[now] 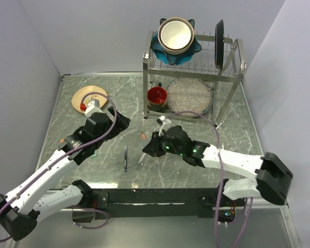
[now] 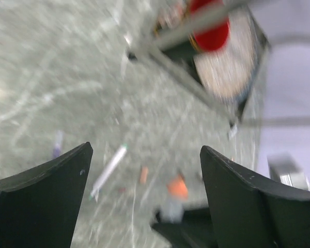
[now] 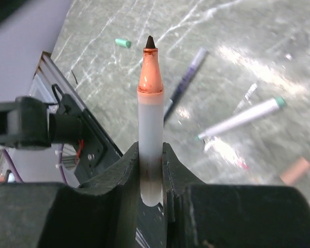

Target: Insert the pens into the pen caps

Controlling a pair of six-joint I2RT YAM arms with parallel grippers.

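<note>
The right fingers (image 3: 130,173) pinch the lower barrel of a white marker pen with orange neck and black tip (image 3: 150,116), upright at frame centre. Beyond, on the green marbled desk (image 3: 279,31), lie a teal-ended white pen (image 3: 240,119), a dark purple pen (image 3: 186,82), a salmon plastic cap (image 3: 295,170) lower right and a teal plastic cap (image 3: 123,43) upper left. The left fingers (image 2: 51,191) hang spread wide apart.

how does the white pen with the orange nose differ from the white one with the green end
The orange-nosed white pen stands clamped in the right gripper; the green-ended white pen lies on the table. The first's nose is orange, the second's end green. Both are slim.
</note>
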